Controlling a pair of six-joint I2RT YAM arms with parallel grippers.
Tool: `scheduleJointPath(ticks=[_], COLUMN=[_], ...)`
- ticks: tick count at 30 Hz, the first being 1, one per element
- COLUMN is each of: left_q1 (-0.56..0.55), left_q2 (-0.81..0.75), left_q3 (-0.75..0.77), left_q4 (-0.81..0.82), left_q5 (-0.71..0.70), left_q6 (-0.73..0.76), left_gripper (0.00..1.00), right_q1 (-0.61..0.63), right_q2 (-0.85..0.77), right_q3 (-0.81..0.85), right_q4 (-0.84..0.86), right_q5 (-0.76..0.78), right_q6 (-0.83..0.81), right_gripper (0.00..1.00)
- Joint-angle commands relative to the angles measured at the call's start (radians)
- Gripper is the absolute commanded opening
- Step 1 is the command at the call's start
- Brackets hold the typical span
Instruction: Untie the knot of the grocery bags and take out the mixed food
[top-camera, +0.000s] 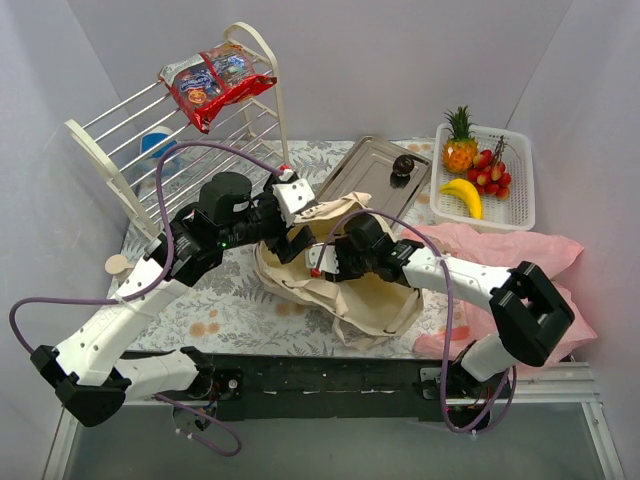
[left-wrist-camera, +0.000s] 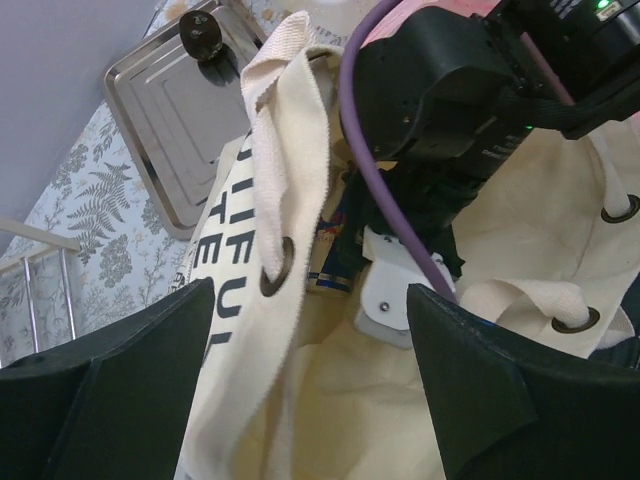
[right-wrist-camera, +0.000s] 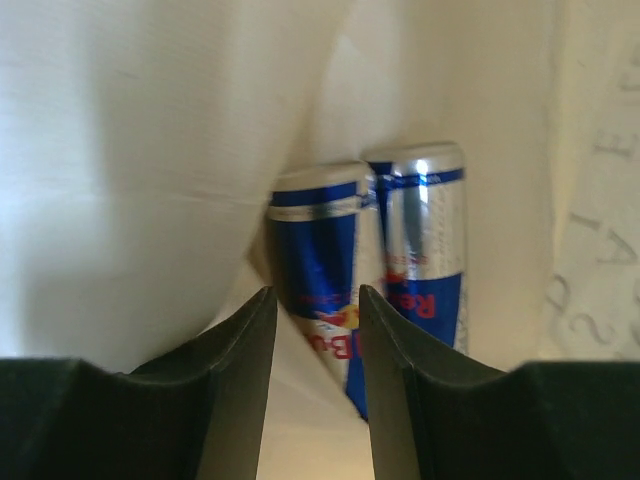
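Observation:
The beige canvas tote lies open at the table's middle. My left gripper is open wide at its left rim. In the left wrist view the tote's eyelet strap hangs between the fingers. My right gripper reaches inside the tote. In the right wrist view it is open, with two blue drink cans just beyond the fingertips, the left one in line with the gap. The pink plastic bag lies at the right. The pineapple, banana and red fruits sit in the white basket. The snack packets rest on the rack.
A white wire rack stands at the back left. A metal tray with a dark round object lies behind the tote. A blue-and-white tub sits under the rack. Walls close in on both sides.

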Motion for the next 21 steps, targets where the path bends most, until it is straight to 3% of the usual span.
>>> scheduleJointPath(ticks=[1, 5, 10, 13, 14, 16, 17, 19, 21], left_q1=[0.0, 0.0, 0.0, 0.0, 0.0, 0.0, 0.0, 0.0, 0.0], left_q2=[-0.01, -0.007, -0.01, -0.015, -0.015, -0.02, -0.021, -0.023, -0.012], left_q3=[0.017, 0.013, 0.001, -0.009, -0.02, -0.031, -0.042, -0.052, -0.062], left_q4=[0.024, 0.027, 0.05, 0.055, 0.056, 0.066, 0.072, 0.095, 0.116], left_q5=[0.014, 0.02, 0.015, 0.015, 0.014, 0.003, -0.003, -0.027, -0.058], left_q6=[0.011, 0.019, 0.023, 0.029, 0.031, 0.032, 0.034, 0.035, 0.045], left_gripper=[0.77, 0.77, 0.78, 0.77, 0.77, 0.77, 0.77, 0.77, 0.77], right_q1=[-0.018, -0.02, -0.021, -0.029, -0.034, -0.035, -0.035, -0.035, -0.034], right_q2=[0.08, 0.172, 0.26, 0.277, 0.275, 0.246, 0.228, 0.151, 0.058], right_q3=[0.068, 0.079, 0.049, 0.065, 0.086, 0.089, 0.091, 0.102, 0.123], right_q4=[0.062, 0.013, 0.022, 0.009, -0.025, -0.027, -0.019, -0.024, -0.056], right_q5=[0.023, 0.043, 0.093, 0.08, 0.068, 0.063, 0.064, 0.066, 0.058], right_q6=[-0.021, -0.1, -0.179, -0.191, -0.209, -0.223, -0.225, -0.216, -0.174], right_gripper=[0.47, 0.68, 0.71, 0.6, 0.46, 0.33, 0.2, 0.09, 0.06])
